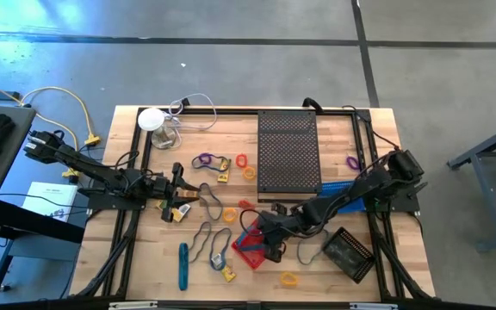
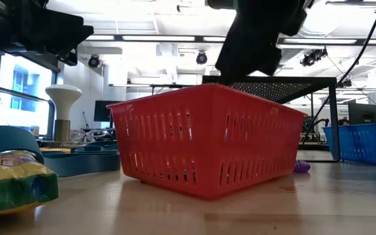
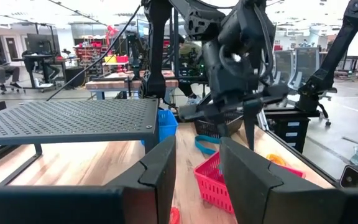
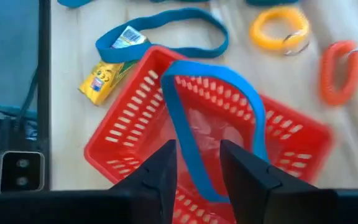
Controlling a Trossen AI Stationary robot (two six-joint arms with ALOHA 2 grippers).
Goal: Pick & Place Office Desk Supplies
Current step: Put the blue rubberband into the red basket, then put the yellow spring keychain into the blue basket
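A red basket [image 1: 250,250] [image 4: 129,134] stands on the table near its front edge. A blue elastic loop [image 4: 185,118] lies in it, its far end draped over the basket's rim. My right gripper [image 4: 199,171] [image 1: 269,239] hangs just above the basket, slanting down. Its fingers are a little apart and stand over the loop's near end. At the table's left, my left gripper [image 3: 197,168] [image 1: 179,185] waits open and level, with nothing between its fingers. Loose supplies lie around: a yellow packet [image 4: 101,81], another blue loop [image 4: 166,28], a yellow ring [image 4: 278,28] and an orange ring [image 4: 337,71].
A black perforated tray [image 1: 288,151] stands on legs at the far middle. A blue basket [image 1: 343,191] and a black basket [image 1: 349,252] sit at the right. A teal stick [image 1: 183,265] and grey loops [image 1: 205,241] lie front left. A white round object [image 1: 151,119] stands far left.
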